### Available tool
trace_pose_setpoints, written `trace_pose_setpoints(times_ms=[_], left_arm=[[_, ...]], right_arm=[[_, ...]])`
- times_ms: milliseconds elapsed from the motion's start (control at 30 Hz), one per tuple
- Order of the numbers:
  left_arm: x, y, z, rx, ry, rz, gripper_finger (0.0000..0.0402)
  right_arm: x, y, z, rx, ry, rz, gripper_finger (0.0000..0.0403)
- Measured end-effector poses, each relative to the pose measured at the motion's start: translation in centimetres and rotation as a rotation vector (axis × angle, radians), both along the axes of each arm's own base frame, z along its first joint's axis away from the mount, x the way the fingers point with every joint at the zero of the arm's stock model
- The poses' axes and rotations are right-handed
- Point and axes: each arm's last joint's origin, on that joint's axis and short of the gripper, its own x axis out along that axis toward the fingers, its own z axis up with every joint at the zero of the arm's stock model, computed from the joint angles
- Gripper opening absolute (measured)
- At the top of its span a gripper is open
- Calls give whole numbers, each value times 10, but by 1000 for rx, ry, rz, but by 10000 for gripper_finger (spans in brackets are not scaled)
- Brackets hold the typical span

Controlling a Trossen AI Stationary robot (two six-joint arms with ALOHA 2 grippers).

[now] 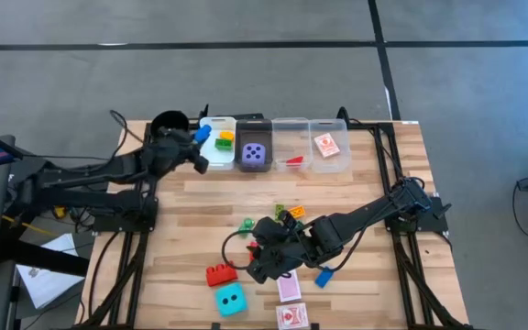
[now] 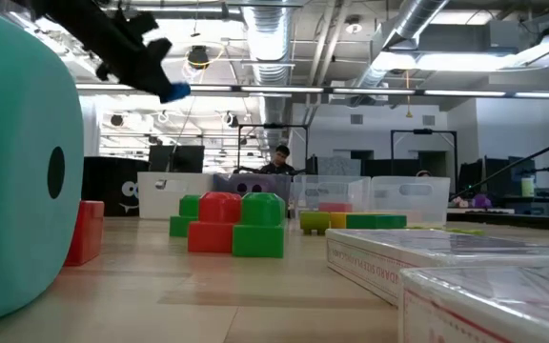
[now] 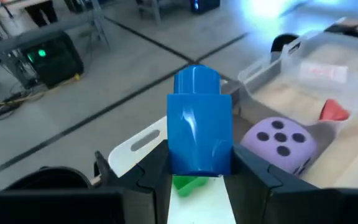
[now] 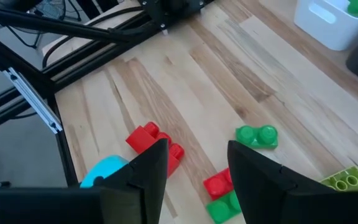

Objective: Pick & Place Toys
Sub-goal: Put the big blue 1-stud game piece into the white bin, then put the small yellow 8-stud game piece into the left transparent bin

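At the table's far left my left gripper [image 1: 200,140] is shut on a blue brick [image 3: 199,118], above the left edge of the white bin [image 1: 218,147] that holds green and yellow bricks. In the low view gripper and brick [image 2: 174,92] hang high. My right gripper [image 1: 257,264] hovers open over the near middle, nothing between its fingers [image 4: 151,171]. Below it lie a red brick [image 4: 148,140], a cyan die [image 1: 229,297], green bricks [image 4: 257,135] and cards [image 1: 289,288]. A purple die [image 1: 255,154] sits in the dark bin. My left gripper pinches the blue brick by two opposite sides at its base [image 3: 178,163], one finger [image 3: 148,177] on each side. The brick's round stud end [image 3: 196,79] points away from the gripper. It is lifted clear, over the white bin.
A black round cup [image 1: 170,121] stands left of the row of bins on the far edge. Two clear bins hold a red piece [image 1: 291,160] and a card [image 1: 326,145]. The wood between the bins and the loose toys lies bare.
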Motion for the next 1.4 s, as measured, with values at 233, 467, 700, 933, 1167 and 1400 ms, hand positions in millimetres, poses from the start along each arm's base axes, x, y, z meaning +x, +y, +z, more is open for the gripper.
trace_pose_setpoints(times_ms=[233, 467, 700, 933, 1167, 1400], left_arm=[[10, 22, -17, -58, 57, 81, 216], [15, 23, -20, -95, 7, 87, 314], [23, 14, -15, -401, -260, -202, 338], [30, 9, -6, -489, -361, -449, 335], [34, -4, -5, -730, -452, -553, 334], [46, -60, -20, -589, -436, -724, 320]], right_arm=[[0, 2, 1, 7, -11, 5, 161], [-2, 7, 1, 7, -9, 17, 161], [-6, 9, -1, -32, 29, 45, 161], [-37, 14, -13, -83, 207, -85, 161], [-69, 39, -15, -153, 210, -179, 161], [-84, 63, -13, -110, 73, -237, 161]])
